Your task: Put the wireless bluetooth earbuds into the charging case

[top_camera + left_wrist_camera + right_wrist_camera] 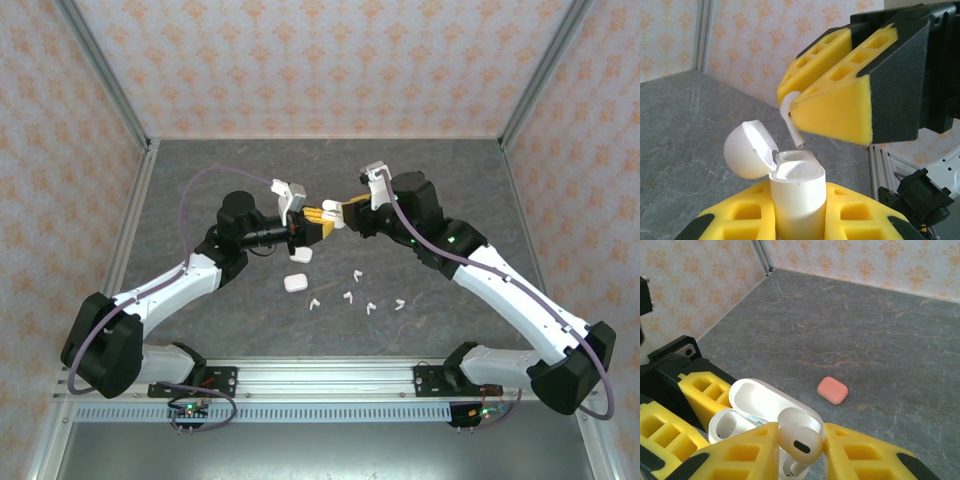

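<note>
Worktop (200,180): grey, stone-patterned. Both arms meet in the air above its middle.
Left gripper (797,212): clamped on the white case (747,400). The body stands upright between the yellow pads.
Right gripper (800,440): closed on one white earbud (792,122), pinched at the head, with the stem hanging down at a slight tilt.
Case: held off the worktop with its mouth facing up. The lid (747,150) is swung fully back, and one bay looks empty in the right wrist view.
Spare cases (295,283): white, lying on the worktop below the grippers.
Earbud: the stem tip is just above the case mouth, not touching, away from the hinge.
Loose earbuds (349,296): a handful of white ones on the worktop, nearer the grippers than the arm bases.
Step, as judged: final alignment before insertion.
Your move: bring the stem parallel to the bay axis first and centre the tip over the empty bay, then lower slowly.
Hold: keep the case steady, and don't let go until the head sits in its cup.
Risk: a tilted stem may catch on the bay rim or nudge the lid.
</note>
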Controlling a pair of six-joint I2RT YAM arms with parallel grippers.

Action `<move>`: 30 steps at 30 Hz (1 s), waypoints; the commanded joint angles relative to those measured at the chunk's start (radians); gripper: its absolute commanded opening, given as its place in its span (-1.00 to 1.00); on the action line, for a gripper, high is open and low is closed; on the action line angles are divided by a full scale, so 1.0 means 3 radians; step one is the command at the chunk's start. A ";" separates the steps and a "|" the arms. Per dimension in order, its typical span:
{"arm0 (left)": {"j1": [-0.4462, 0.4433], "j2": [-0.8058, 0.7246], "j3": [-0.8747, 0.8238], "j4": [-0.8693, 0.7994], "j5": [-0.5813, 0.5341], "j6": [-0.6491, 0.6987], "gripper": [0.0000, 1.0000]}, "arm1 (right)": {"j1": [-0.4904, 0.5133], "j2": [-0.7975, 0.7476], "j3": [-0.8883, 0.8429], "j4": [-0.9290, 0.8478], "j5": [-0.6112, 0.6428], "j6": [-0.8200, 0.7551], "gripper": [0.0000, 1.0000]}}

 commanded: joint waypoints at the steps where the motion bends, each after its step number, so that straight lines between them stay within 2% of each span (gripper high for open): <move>1: -0.0037 -0.0085 0.0108 0.0044 0.0024 0.0047 -1.00 | 0.0022 0.0060 0.0040 0.0049 -0.0043 0.0040 -0.48; 18: -0.0040 -0.0163 0.0045 0.0078 -0.0177 0.0057 -1.00 | 0.0022 0.0063 0.0109 -0.0141 -0.0244 0.0202 -0.48; 30: -0.0036 -0.0149 0.0034 0.0099 -0.0238 0.0052 -1.00 | 0.0022 0.0089 0.0154 -0.0225 -0.0387 0.0290 -0.39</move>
